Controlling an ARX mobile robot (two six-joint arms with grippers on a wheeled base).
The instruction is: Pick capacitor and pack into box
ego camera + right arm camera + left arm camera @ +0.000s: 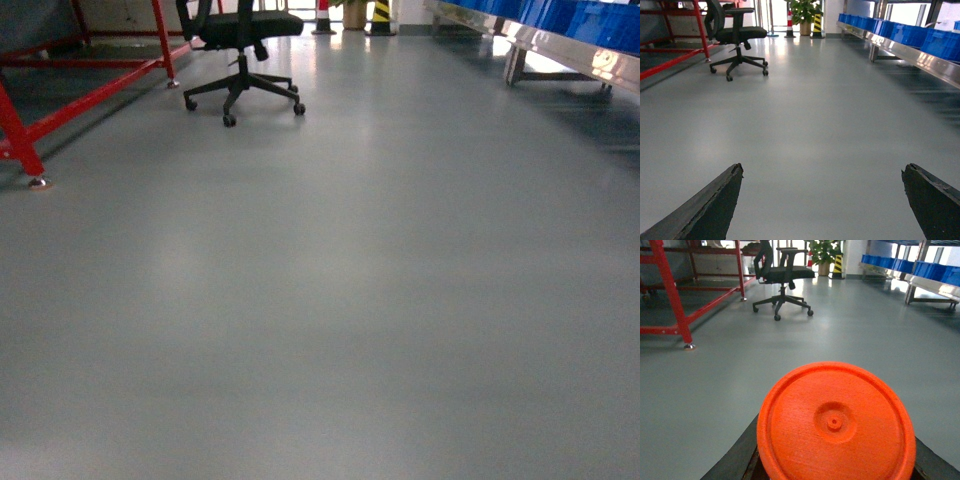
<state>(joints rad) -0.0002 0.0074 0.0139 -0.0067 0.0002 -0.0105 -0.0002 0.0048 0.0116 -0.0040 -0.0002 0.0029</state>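
In the left wrist view the capacitor [835, 422] fills the bottom centre: an orange-red piece seen end-on, its round face ridged with a small hub in the middle. My left gripper [837, 456] is shut on it, and a dark finger shows on each side of it. My right gripper [822, 172] is open, its two dark fingertips [730, 182] wide apart over bare grey floor with nothing between them. The box is out of view. Neither gripper shows in the head view.
A black office chair [240, 60] stands ahead on the left beside a red metal frame [20, 130]. Along the right runs a steel rack with blue crates [910, 35]. A potted plant [802, 12] and striped bollards stand at the far end.
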